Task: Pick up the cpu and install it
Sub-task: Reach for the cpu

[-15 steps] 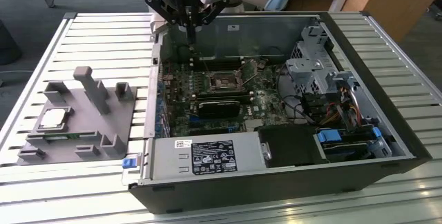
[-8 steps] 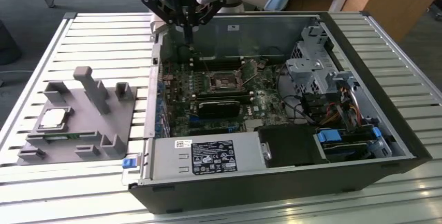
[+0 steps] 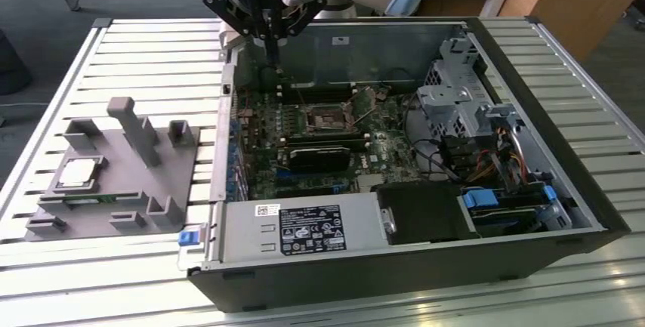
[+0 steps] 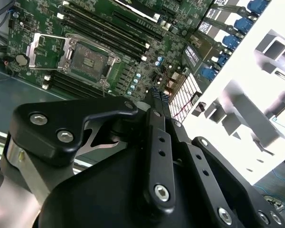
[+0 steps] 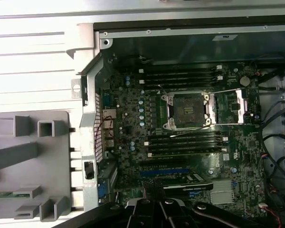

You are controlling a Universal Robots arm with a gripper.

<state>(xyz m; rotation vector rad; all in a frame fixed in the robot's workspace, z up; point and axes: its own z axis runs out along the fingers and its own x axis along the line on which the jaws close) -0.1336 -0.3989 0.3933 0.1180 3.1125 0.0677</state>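
We see the gripper (image 3: pixel 273 61), slim black fingers pressed together, above the green mobo's (image 3: pixel 393 146) edge. The flat, silvery square cpu (image 3: pixel 81 172) sits on a grey plastic fixture (image 3: pixel 121 192) at the exterior view's left.

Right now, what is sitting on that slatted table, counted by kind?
Open computer case: 1
Grey parts holder: 1
cpu, lying on the holder: 1
Green memory stick, in the holder: 1
Total: 4
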